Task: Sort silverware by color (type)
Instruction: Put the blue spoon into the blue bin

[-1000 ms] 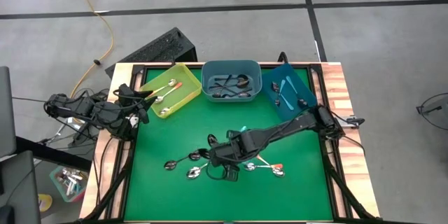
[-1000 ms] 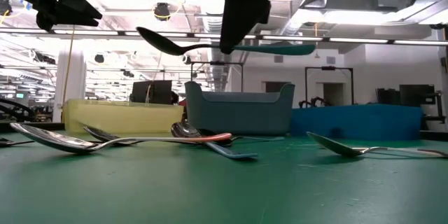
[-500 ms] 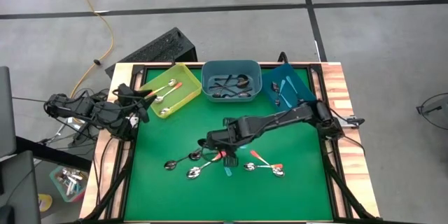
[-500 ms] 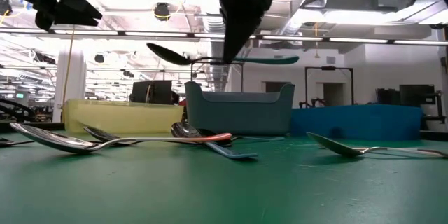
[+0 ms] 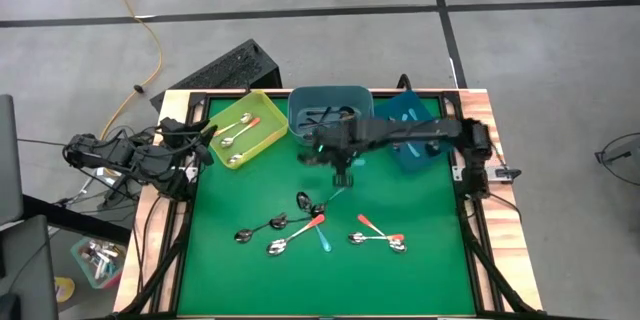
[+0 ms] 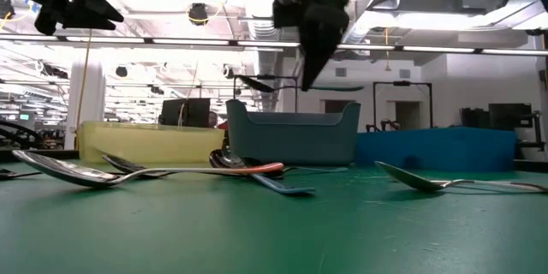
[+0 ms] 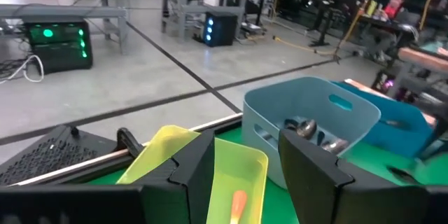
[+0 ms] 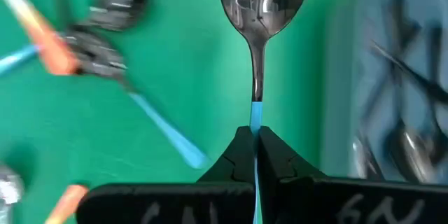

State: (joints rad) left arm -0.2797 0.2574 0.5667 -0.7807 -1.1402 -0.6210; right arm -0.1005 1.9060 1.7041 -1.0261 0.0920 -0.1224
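Note:
My right gripper (image 5: 341,164) hangs over the far middle of the green table, just in front of the grey-blue bin (image 5: 330,112), shut on a spoon with a teal-blue handle (image 8: 264,0). In the low view that spoon (image 6: 257,83) floats level above the bin's rim. More spoons with orange, teal and plain metal handles lie flat on the mat (image 5: 300,225). My left gripper (image 7: 245,175) waits open at the table's left edge, facing the yellow bin (image 7: 234,182). My right gripper pinches the spoon's teal-blue handle (image 8: 255,117) between its two fingertips, close to where the handle meets the metal neck. The fingers come steeply from above and lie across the spoon. The spoon is lifted clear and about level, bowl (image 6: 257,83) toward the table's left.
Three bins stand along the far edge: a yellow bin (image 5: 240,128) with orange-handled spoons, the grey-blue bin with dark metal ones, and a blue bin (image 5: 412,130) at the right. A second small group of spoons (image 5: 380,237) lies at the near right.
My right gripper has carried the teal-handled spoon from above the pile in the middle of the mat toward the far edge, up to the bins, rolling its wrist on the way. The spoon has stayed level and clear of the table. The gripper has stayed shut.

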